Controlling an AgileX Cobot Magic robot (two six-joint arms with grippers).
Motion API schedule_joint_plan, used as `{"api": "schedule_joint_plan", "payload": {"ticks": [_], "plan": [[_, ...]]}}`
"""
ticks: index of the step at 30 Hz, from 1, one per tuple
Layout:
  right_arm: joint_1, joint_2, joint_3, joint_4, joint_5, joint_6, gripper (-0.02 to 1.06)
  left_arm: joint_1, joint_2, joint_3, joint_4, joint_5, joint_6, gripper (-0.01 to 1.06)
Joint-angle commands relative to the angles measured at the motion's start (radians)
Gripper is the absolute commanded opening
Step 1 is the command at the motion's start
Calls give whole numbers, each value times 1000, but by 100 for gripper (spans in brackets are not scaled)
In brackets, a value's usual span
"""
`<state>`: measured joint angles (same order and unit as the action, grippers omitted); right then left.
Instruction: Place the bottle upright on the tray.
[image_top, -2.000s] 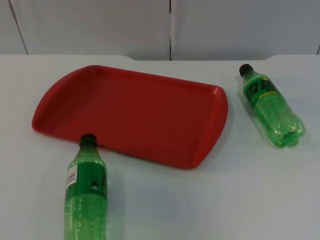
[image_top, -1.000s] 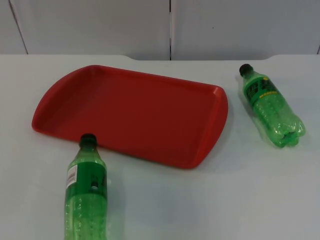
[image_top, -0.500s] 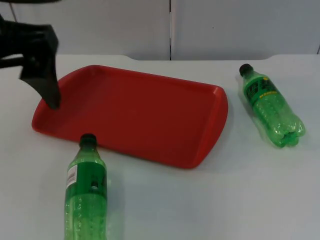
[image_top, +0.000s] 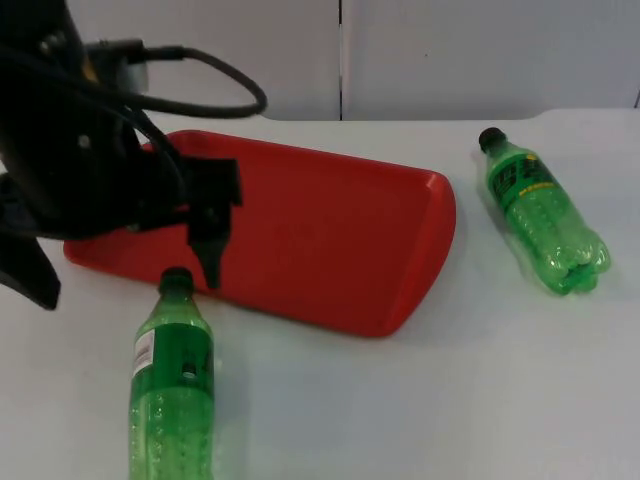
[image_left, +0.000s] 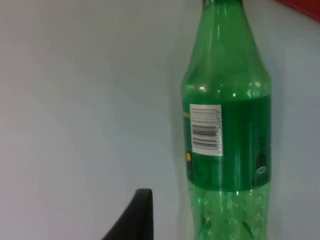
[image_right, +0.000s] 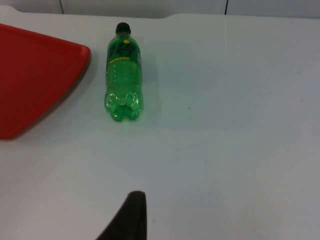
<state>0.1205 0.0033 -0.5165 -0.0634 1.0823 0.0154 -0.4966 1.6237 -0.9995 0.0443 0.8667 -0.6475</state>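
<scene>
Lying bottle: a green clear-plastic bottle with a black cap and a white barcode label (image_top: 171, 385) is seen on its side on the white table top (image_top: 420, 400), its cap just beside the near rim of the tray.
Tray: the red rectangular plastic tray (image_top: 330, 240) is seen flat on the table with nothing standing on it.
Second bottle: another green plastic bottle with a black cap (image_top: 543, 213) lies on its side, well apart from the first, beyond the tray's other end.
Progress: nothing is judged done; a bottle is not yet grasped, lifted, stood upright or set on the tray.
Left gripper: the left gripper (image_top: 125, 270) is held over the tray's near edge, above the cap end of the near bottle; its fingers (image_top: 211, 262) are spread wide, and nothing is held or touched.
Right gripper: the right arm waits; the right gripper (image_right: 131, 217) is spread.
</scene>
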Motion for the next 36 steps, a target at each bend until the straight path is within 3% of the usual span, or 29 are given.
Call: {"api": "schedule_joint_plan", "payload": {"ticks": [1,7,22,31,36], "plan": [[-8,-3,2,-5,-5,0,104,-26,30,-2,-7,-33,-29,105],[-8,-3,2,-5,-5,0,104,-51,107,-2,-8,-145,-72,105],[-8,-3,2,-5,-5,0,104,-49,213,-2,157,-161,-196,105],[-8,-3,2,-5,-5,0,104,-36,303,-2,149,-258,-185,105],[-8,-3,2,-5,-5,0,104,2,326,-2,98,-284,-111,105]]}}
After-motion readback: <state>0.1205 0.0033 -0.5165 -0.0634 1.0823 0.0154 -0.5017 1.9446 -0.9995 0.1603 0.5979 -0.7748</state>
